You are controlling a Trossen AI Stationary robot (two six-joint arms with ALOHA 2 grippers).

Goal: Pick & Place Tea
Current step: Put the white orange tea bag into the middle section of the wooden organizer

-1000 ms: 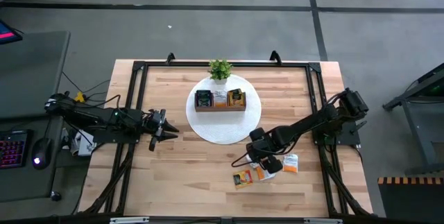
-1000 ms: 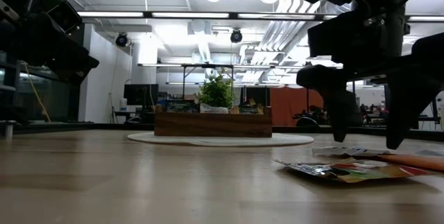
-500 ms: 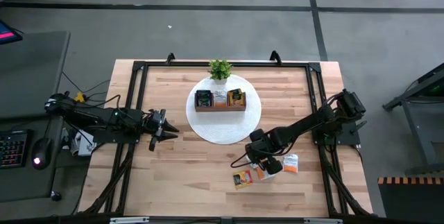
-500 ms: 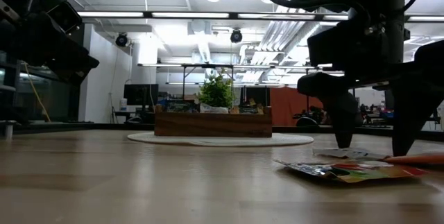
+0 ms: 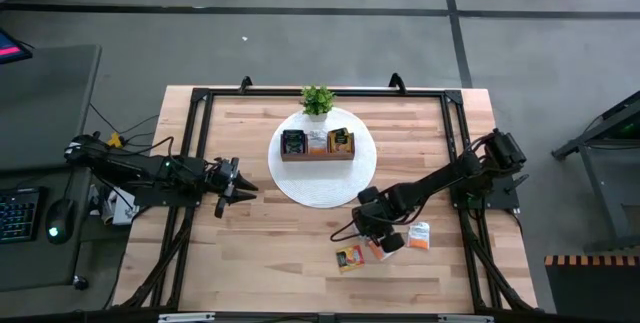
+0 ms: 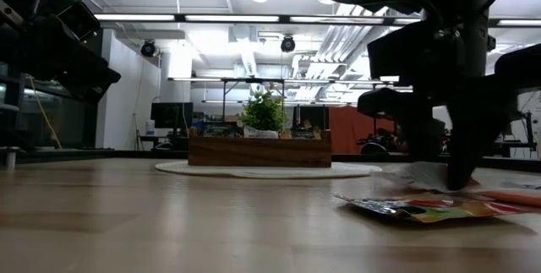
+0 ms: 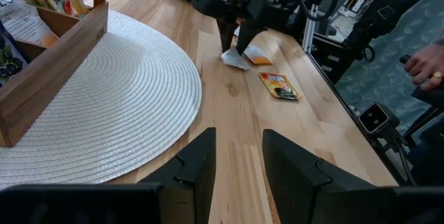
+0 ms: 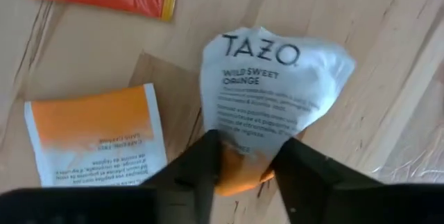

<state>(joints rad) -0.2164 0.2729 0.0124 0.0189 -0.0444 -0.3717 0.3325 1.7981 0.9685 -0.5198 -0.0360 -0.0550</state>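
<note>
Your right gripper (image 8: 246, 161) pinches a tea sachet, out beyond the round white mat (image 5: 322, 185).

Mat-centre: the wooden tray (image 5: 317, 153) holding sorted tea. Past the mat's other edge, your left gripper (image 5: 236, 180) hovers, fingers apart. The white Tazo sachet (image 8: 274, 92) sits clamped among loose sachets.

Both arms are dark, nearly black, built of jointed segments (six joints each, by the rig). The left end effector (image 5: 232, 179) has two blocky black fingers (image 7: 194, 165). Thin black cables loop beside the right end effector (image 5: 383, 235).
</note>
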